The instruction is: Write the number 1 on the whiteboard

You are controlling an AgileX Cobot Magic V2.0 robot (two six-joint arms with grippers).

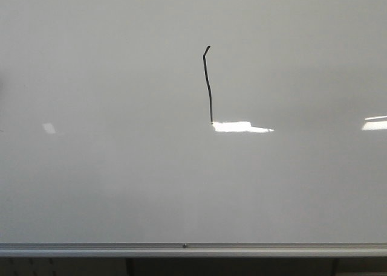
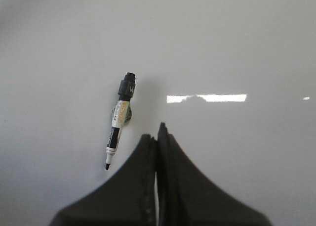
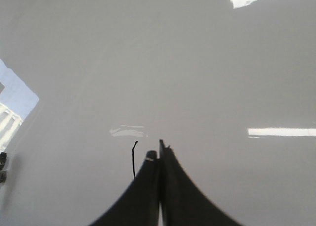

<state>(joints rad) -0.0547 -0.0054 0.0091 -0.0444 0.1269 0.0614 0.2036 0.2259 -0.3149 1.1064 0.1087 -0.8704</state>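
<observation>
The number 1 (image 1: 207,86) is a thin black stroke with a short hook at its top, drawn a little above the middle of the whiteboard (image 1: 109,167). It also shows in the right wrist view (image 3: 134,160), just beside my right gripper (image 3: 159,151), which is shut and empty. A marker (image 2: 118,119) with a black end and a bare tip lies on the whiteboard (image 2: 237,48) in the left wrist view. My left gripper (image 2: 157,134) is shut and empty, close beside the marker and not touching it. Neither gripper shows in the front view.
A silver frame rail (image 1: 193,249) runs along the board's lower edge. Bright light reflections (image 1: 240,127) lie on the glossy surface next to the stroke's foot and at the right edge (image 1: 375,124).
</observation>
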